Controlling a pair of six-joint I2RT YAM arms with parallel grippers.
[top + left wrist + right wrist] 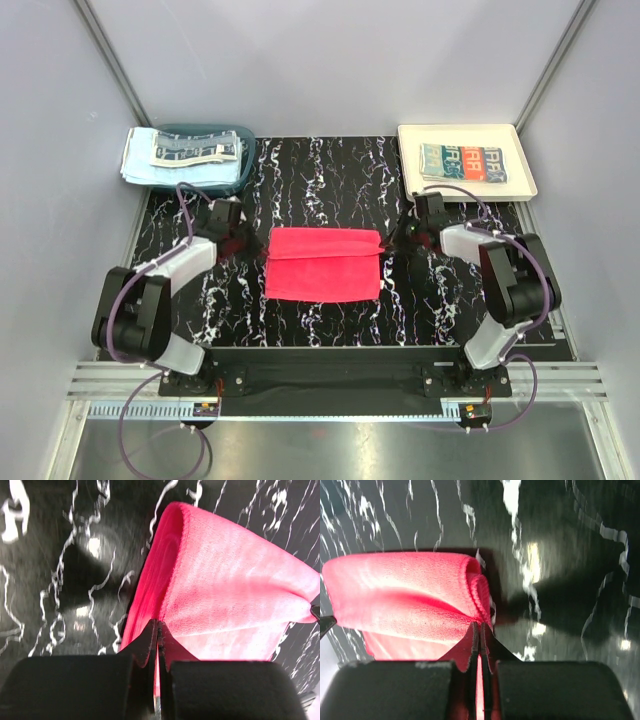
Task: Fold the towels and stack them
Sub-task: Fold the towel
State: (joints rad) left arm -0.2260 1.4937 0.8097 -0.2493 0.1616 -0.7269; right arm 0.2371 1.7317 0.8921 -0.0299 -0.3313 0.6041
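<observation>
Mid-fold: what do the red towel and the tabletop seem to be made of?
The red towel looks like soft microfibre or terry cloth, matte: fuzzy nap and a stitched hem show in the wrist views. The tabletop is black with white veins, marble-look, probably a glossy printed sheet; light glares off it.

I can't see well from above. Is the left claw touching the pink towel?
Touching. The left wrist view shows the left gripper shut on the pink towel, pinching its edge.
</observation>
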